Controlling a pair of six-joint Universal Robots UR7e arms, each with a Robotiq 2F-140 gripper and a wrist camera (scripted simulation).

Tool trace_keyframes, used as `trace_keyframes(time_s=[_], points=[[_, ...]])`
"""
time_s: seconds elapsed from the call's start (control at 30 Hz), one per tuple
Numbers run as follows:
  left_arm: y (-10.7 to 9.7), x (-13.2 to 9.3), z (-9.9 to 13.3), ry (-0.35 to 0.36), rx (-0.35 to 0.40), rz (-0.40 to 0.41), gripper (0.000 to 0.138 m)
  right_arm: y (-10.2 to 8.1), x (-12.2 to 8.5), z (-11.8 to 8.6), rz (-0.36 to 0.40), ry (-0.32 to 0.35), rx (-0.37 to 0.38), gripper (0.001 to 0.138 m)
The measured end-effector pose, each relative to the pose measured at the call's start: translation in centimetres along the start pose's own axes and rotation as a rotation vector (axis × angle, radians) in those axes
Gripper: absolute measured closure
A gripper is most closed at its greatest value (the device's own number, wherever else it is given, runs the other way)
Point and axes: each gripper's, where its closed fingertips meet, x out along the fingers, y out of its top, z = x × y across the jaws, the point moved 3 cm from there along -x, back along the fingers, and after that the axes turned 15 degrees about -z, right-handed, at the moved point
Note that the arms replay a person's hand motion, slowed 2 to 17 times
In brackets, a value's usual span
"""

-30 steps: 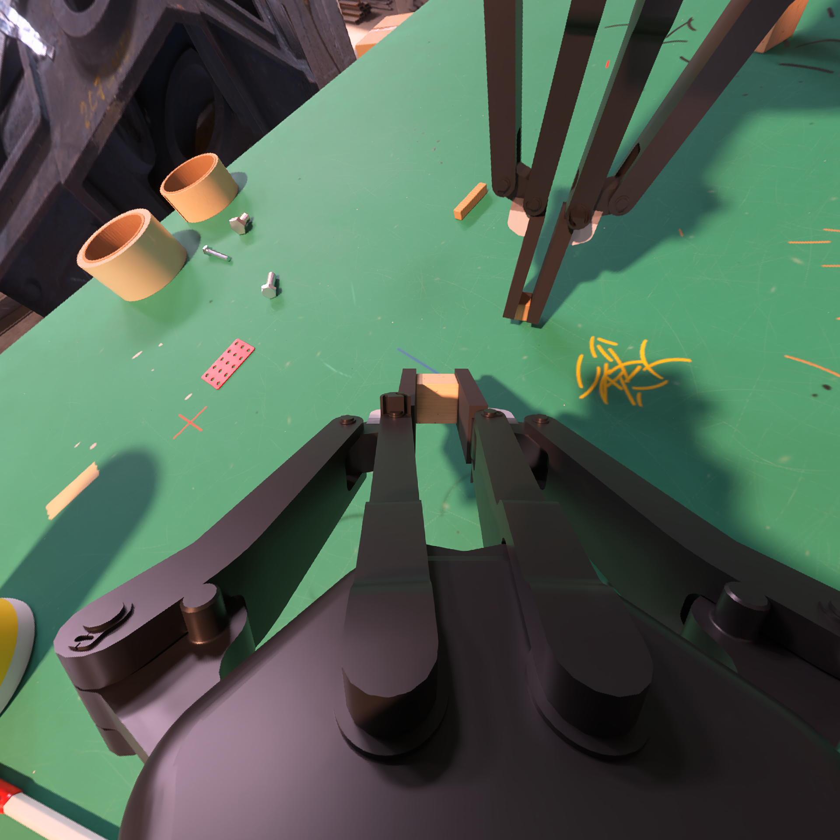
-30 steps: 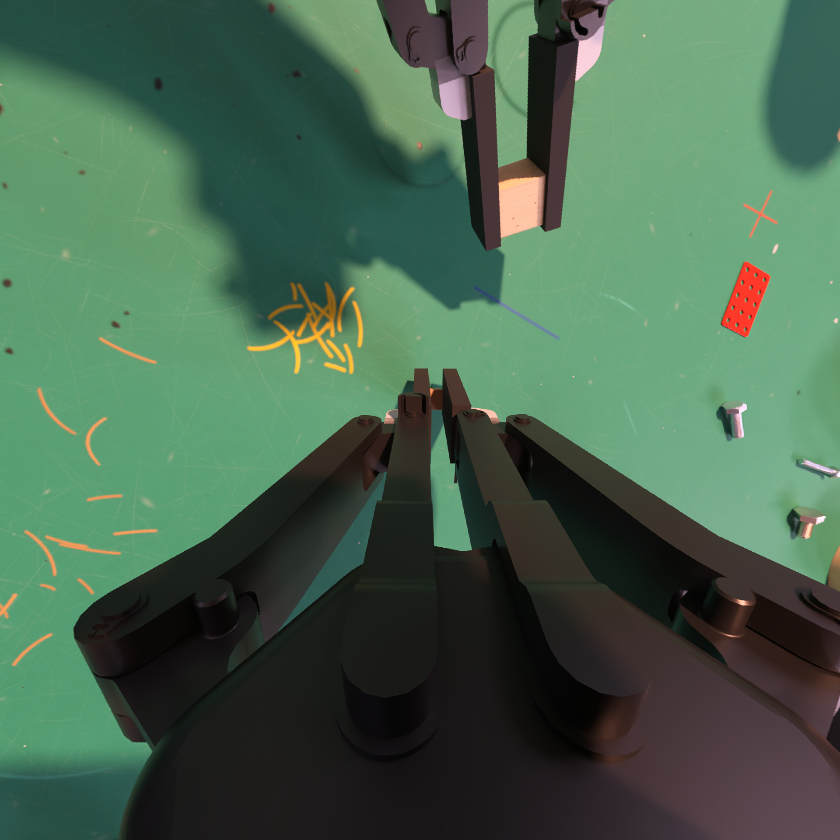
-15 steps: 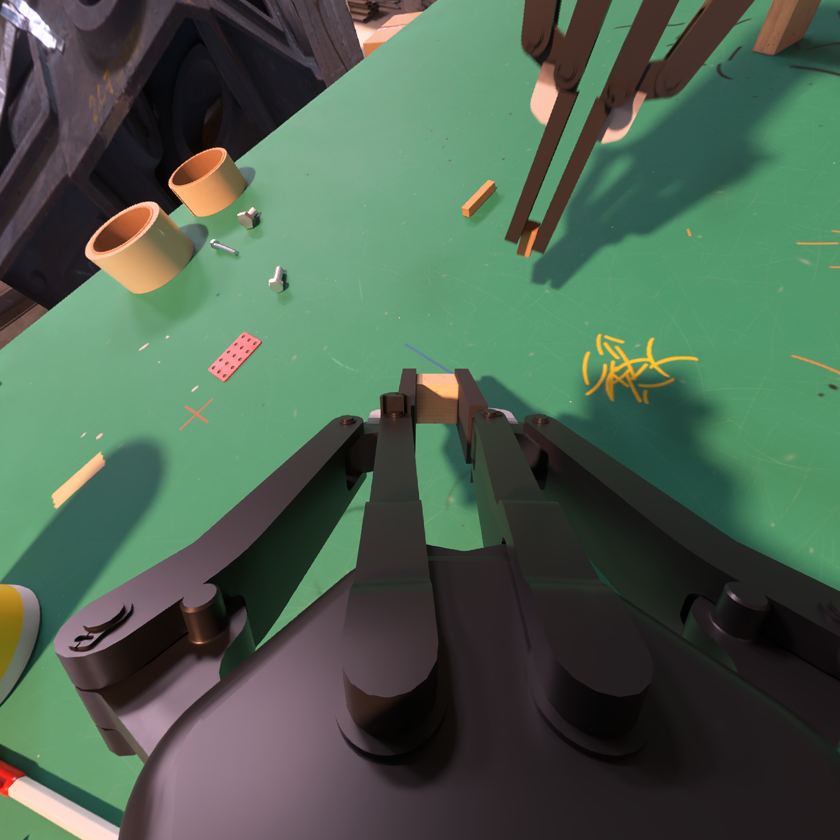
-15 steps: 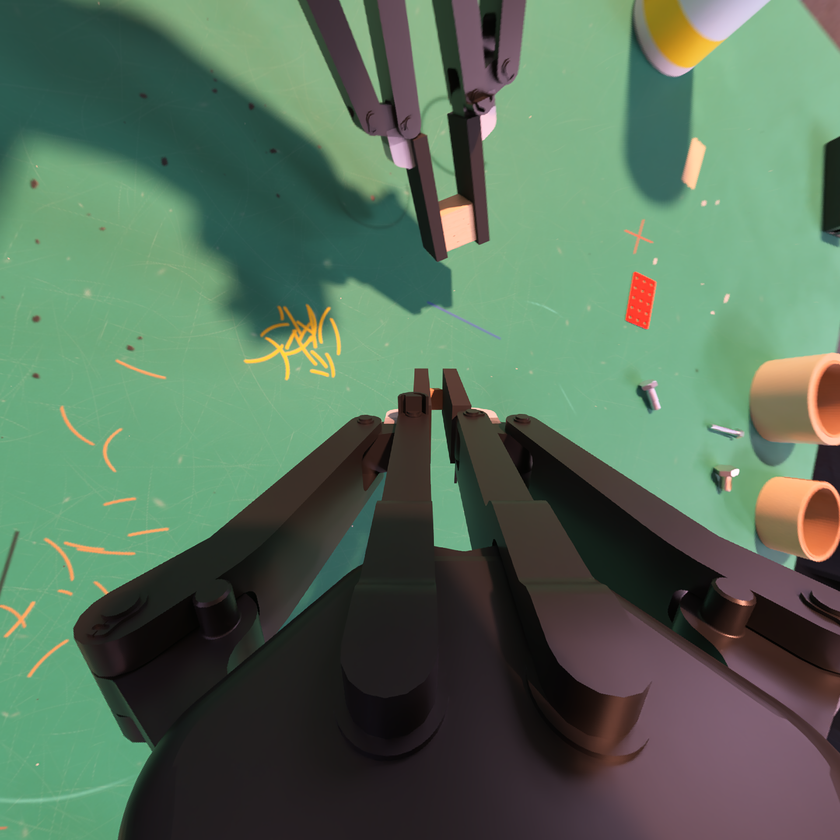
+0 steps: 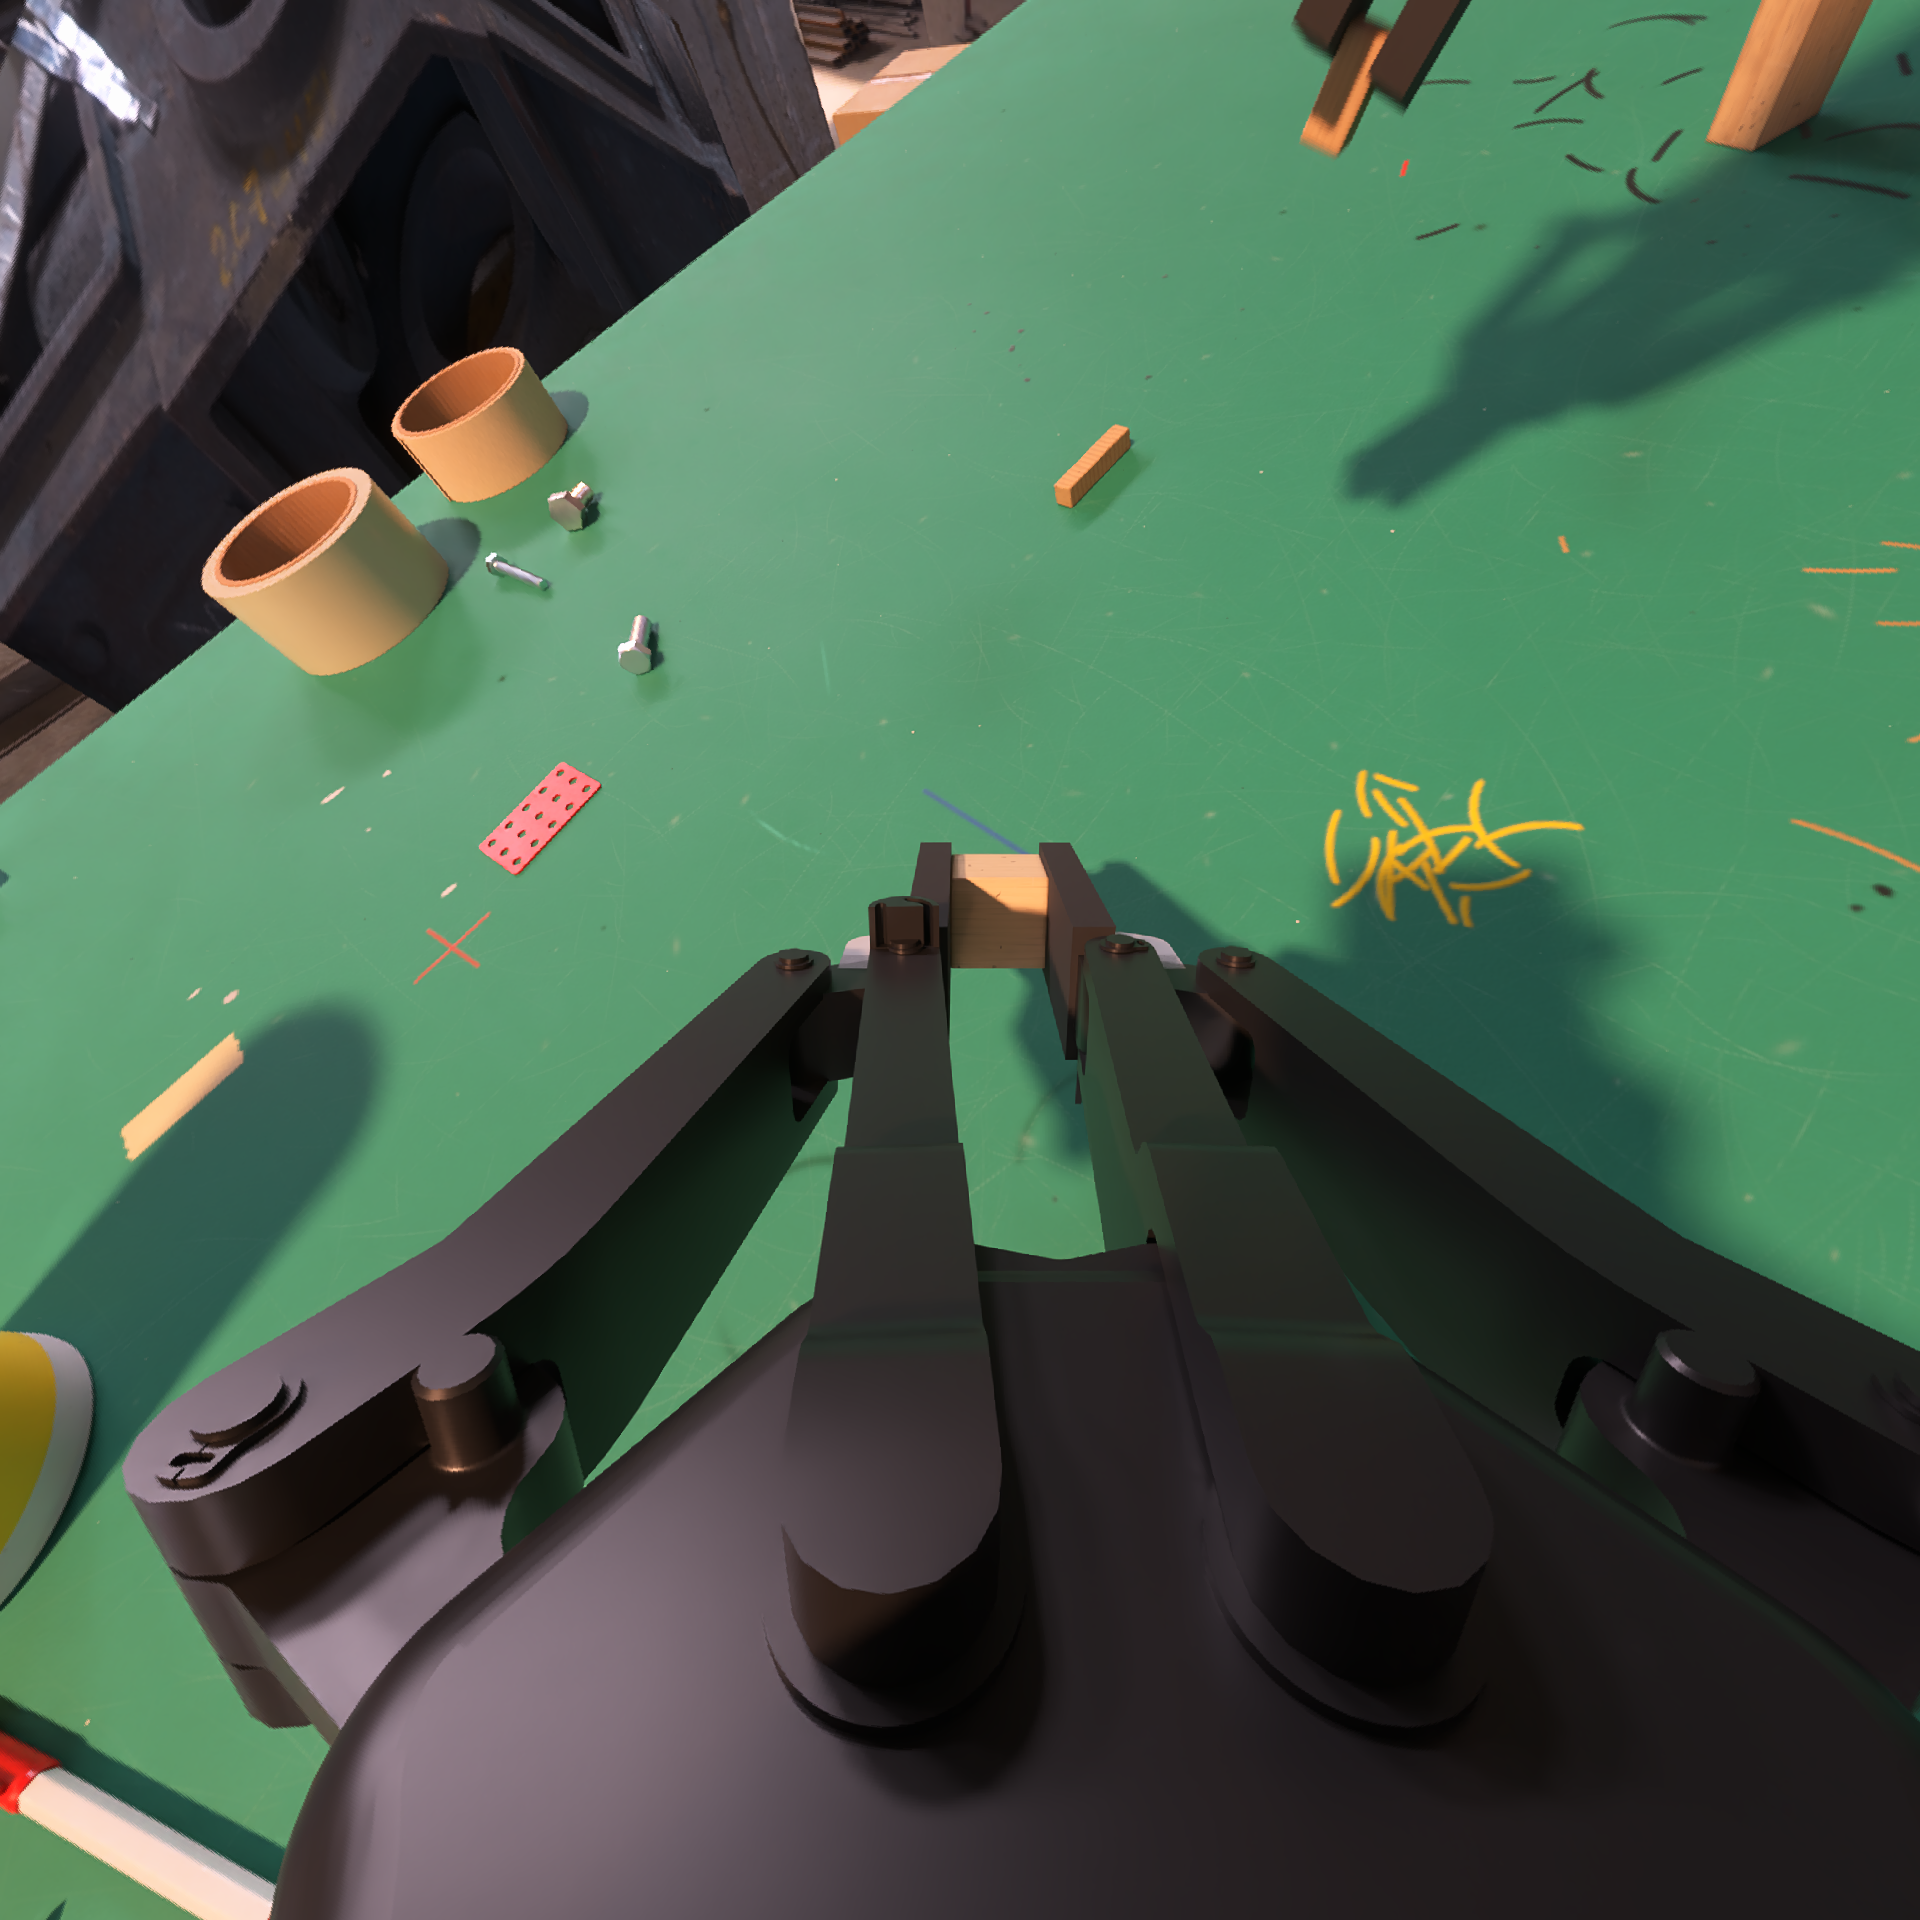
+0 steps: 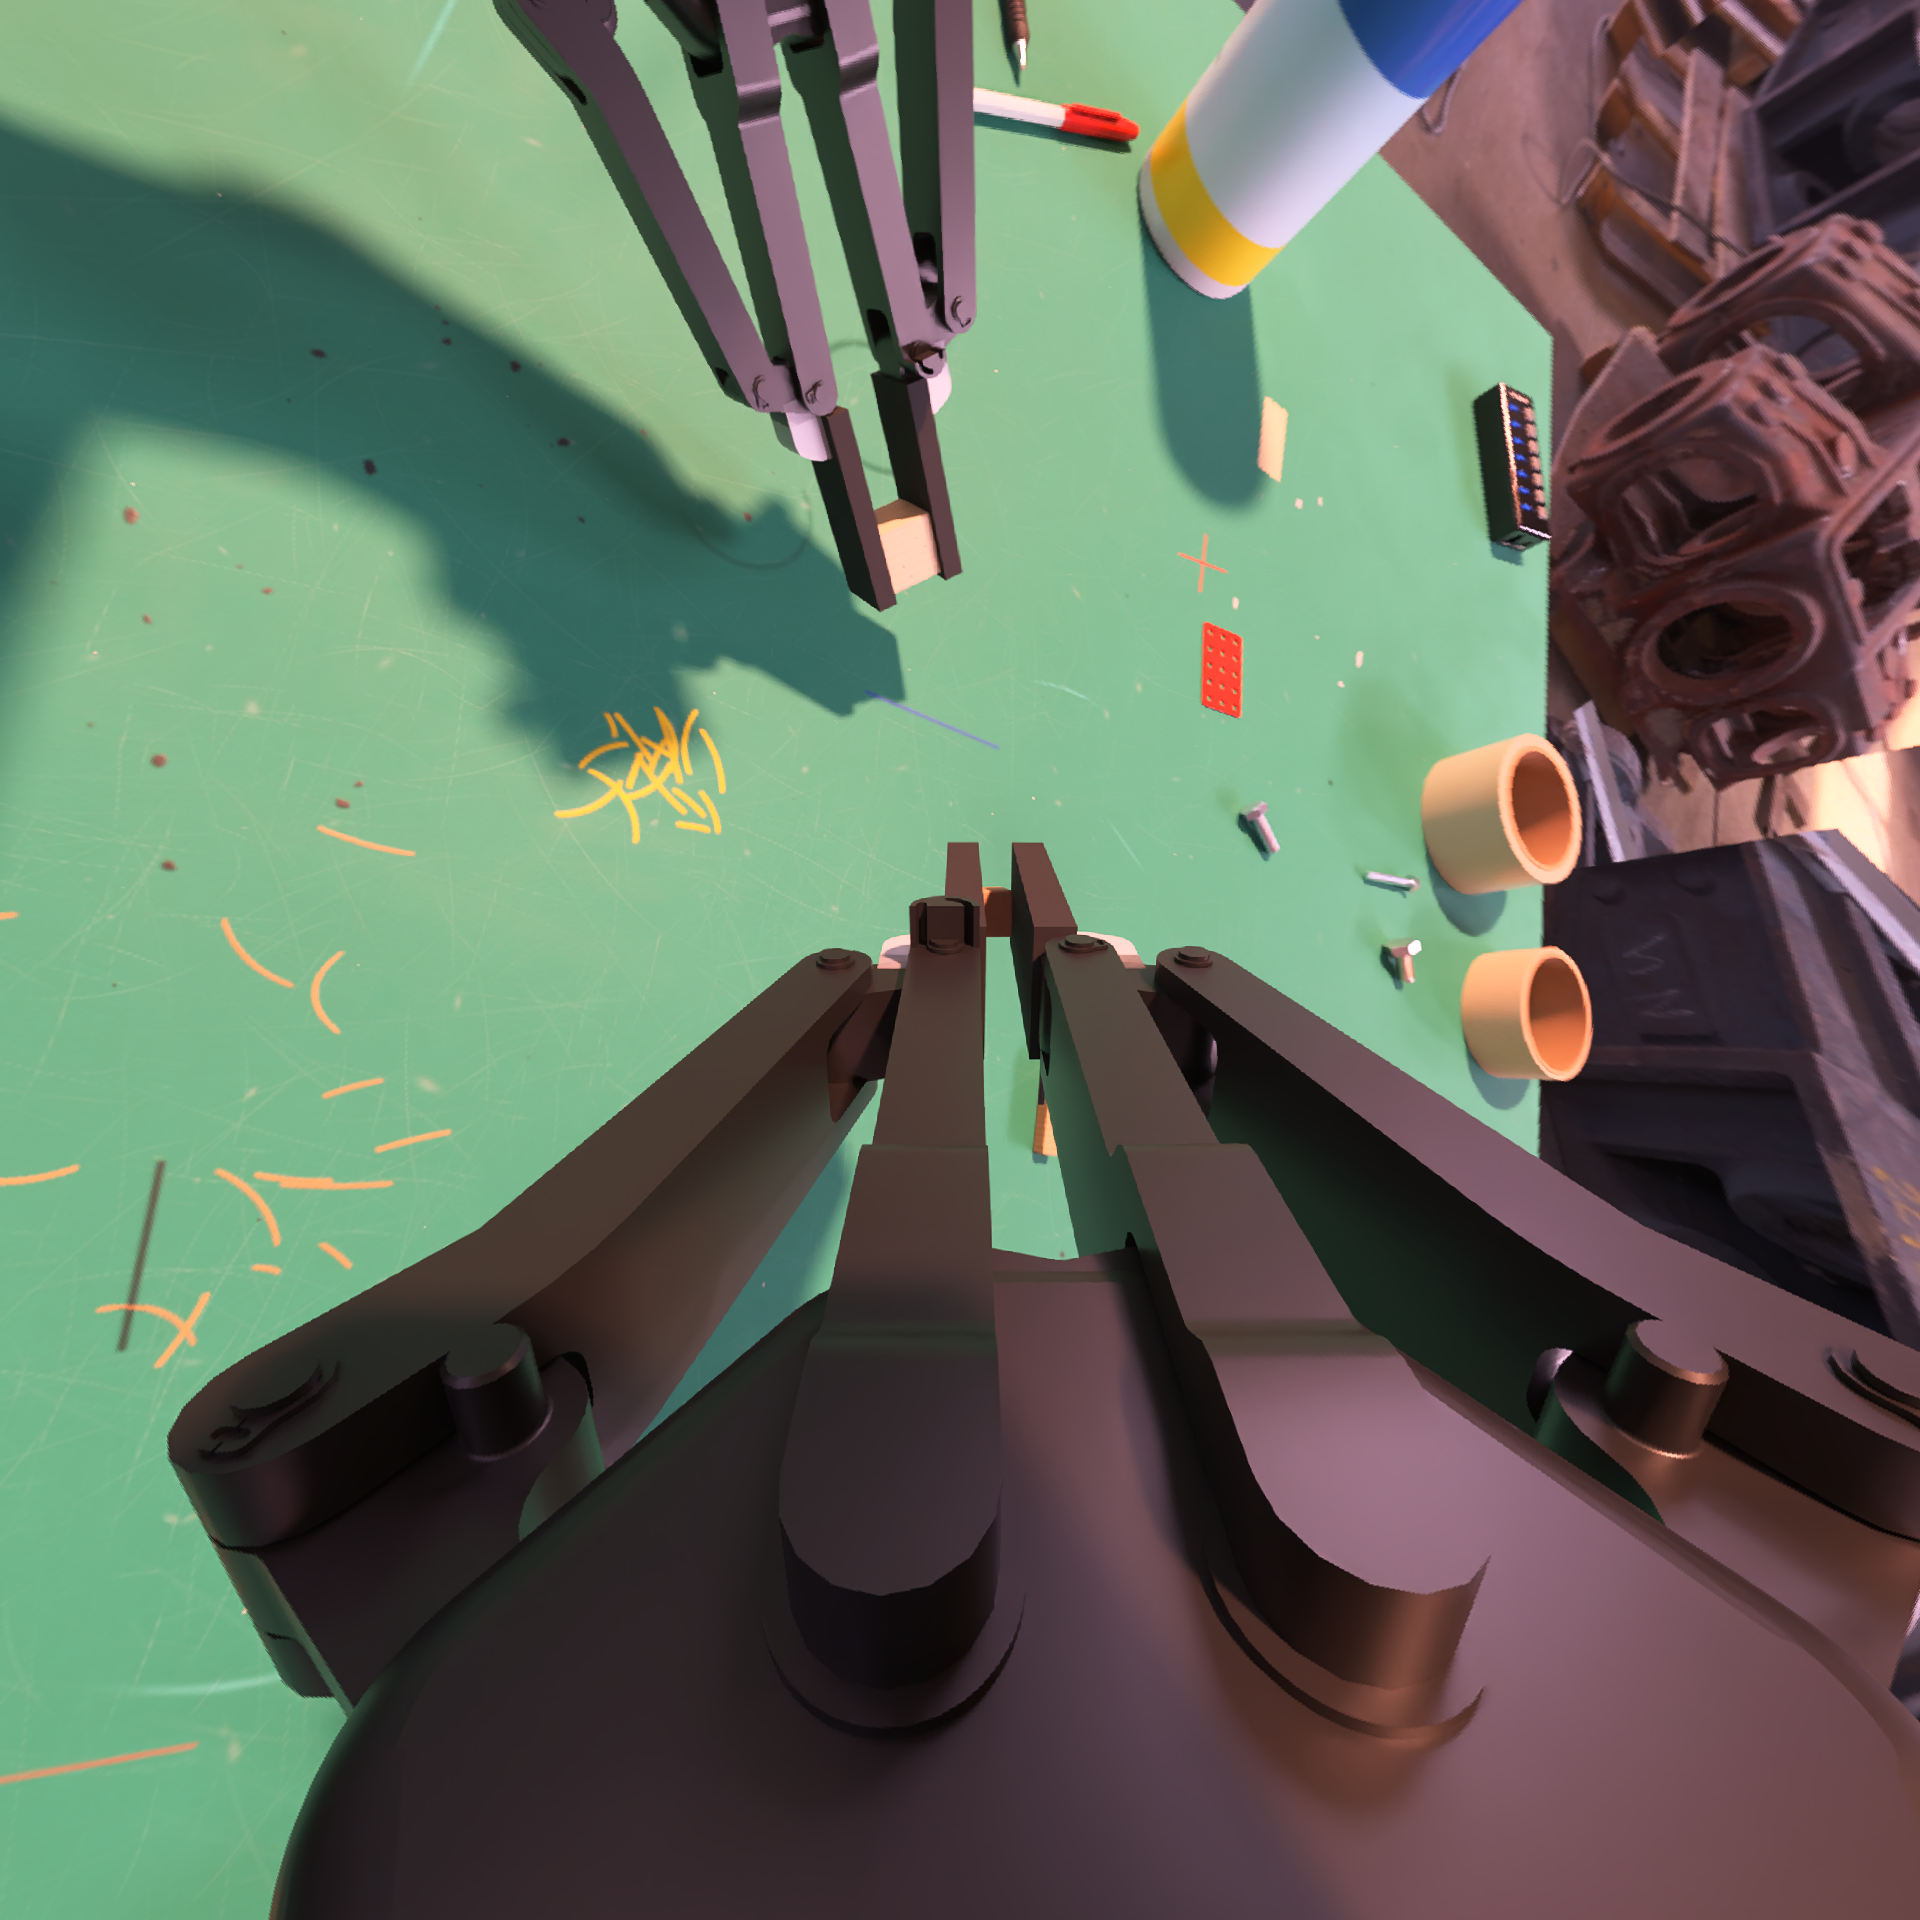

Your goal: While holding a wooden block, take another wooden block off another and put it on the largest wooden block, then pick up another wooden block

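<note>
My left gripper is shut on a pale wooden cube and holds it above the green table. It also shows in the right wrist view with the cube. My right gripper is shut on a thin orange wooden block. In the left wrist view it hangs high at the far edge with that block. A small orange block lies flat on the table. The largest wooden block stands at the far right, partly cut off.
Two cardboard tubes stand near the table's left edge, with bolts and a red perforated plate. A pale stick, a yellow-white-blue cylinder, a red-tipped marker and a black strip lie around.
My right gripper has lifted and drawn back away from the left gripper, carrying the thin orange block. The left gripper and its cube have stayed put.
</note>
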Motion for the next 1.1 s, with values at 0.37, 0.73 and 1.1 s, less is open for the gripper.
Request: trace_keyframes(time_s=[0.37, 0.73, 1.1], points=[[0.3, -0.2, 0.6, -0.008, 0.016, 0.008, 0.116, -2.9, -6.6, 0.9, -0.042, -0.148, 0.077, 0.13], [0.7, -0.2, 1.2, -0.016, 0.036, 0.015, 0.116, -5.8, -14.5, 1.7, 0.024, -0.277, 0.208, 0.13], [1.0, -0.2, 1.6, -0.021, 0.048, 0.018, 0.116, -11.9, -20.7, 2.6, -0.144, -0.463, 0.36, 0.13]])
